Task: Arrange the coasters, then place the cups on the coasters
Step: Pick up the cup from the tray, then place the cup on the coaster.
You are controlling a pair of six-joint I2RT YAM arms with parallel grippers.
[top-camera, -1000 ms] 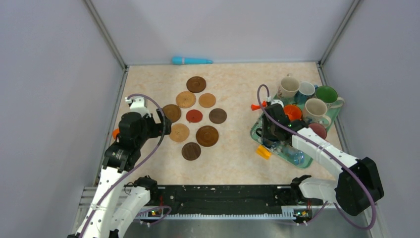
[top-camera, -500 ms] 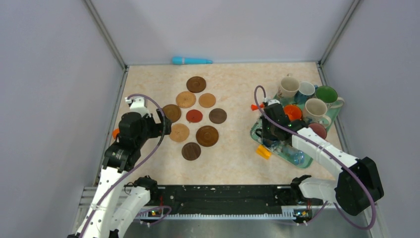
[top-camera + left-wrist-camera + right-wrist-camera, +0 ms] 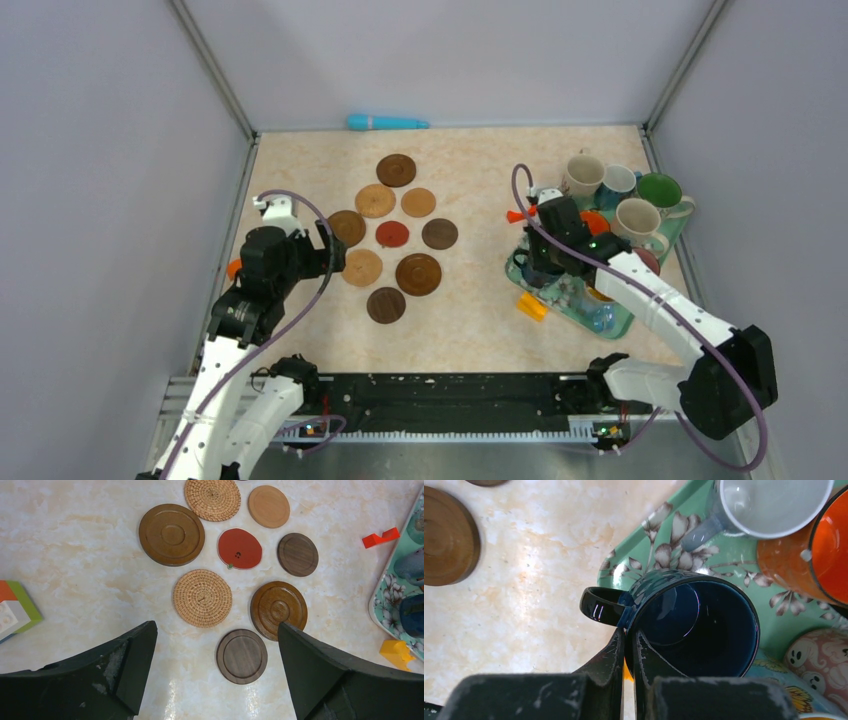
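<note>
Looking down from the top, the coasters (image 3: 392,235) lie in a bunch in the middle of the bench (image 3: 470,310). The cups (image 3: 636,217) crowd together on the green flowery tray (image 3: 518,268) at the right side. From up there the right arm hides what its tool is doing.

The right wrist view shows it. The right tool (image 3: 630,641) has its two fingers (image 3: 609,662) squeezed on the rim of the dark blue cup (image 3: 704,630), one finger inside and one outside, right by the handle. That cup is shiny and dark inside. It is at the tray's edge, next to the bare bench. I cannot tell if it rests on the tray or hangs just over it. An orange cup (image 3: 809,555) and a light blue cup (image 3: 769,505) are close behind it.

The left wrist view shows the left tool (image 3: 216,627) with its fingers far apart, holding nothing, above the near coasters. Up close, two coasters are woven like baskets (image 3: 202,598). The red coaster (image 3: 239,548) looks like an apple. The others are smooth brown wood with rings.
</note>
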